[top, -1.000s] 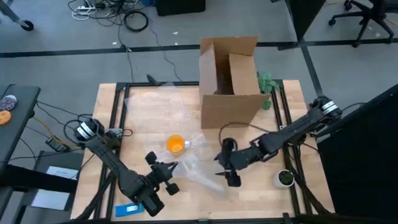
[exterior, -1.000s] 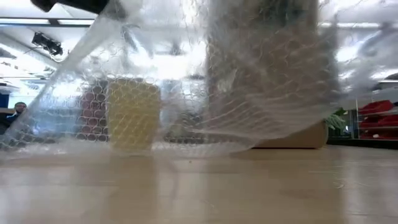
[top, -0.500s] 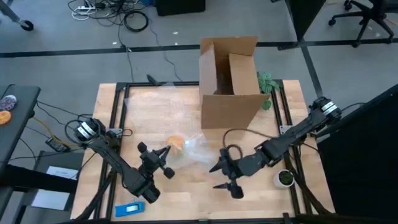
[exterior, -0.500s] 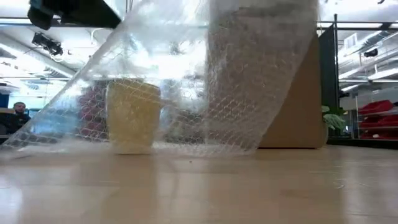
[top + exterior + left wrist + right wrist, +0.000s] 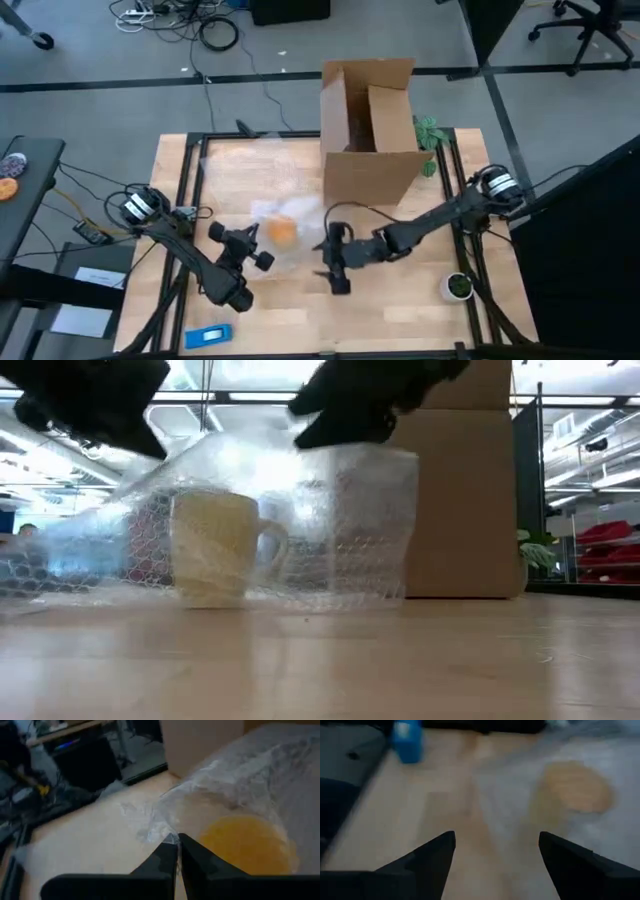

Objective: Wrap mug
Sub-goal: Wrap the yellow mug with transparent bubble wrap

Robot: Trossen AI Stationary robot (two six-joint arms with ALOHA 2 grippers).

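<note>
The mug [image 5: 282, 231] stands upright near the middle of the surface [image 5: 250, 170], now fully under a sheet of bubble wrap [image 5: 290, 218] that a second or two ago rose as a steep tent above it. In the low view the film [image 5: 330, 510] has dropped to a low canopy over the mug [image 5: 215, 548], its handle showing through. The left gripper [image 5: 243, 247] sits just beside the mug on its left, its 2 fingers [image 5: 167, 857] pinched narrow on a corner of the wrap [image 5: 165, 827]. The right gripper [image 5: 334, 262], on the opposite side, has swung in toward the mug with its fingers [image 5: 430, 857] spread wide and holding nothing. Behind stands the open cardboard box [image 5: 368, 125]. The cover looks laid but loose, judging by the slack film; tucking it around the mug appears to remain.
</note>
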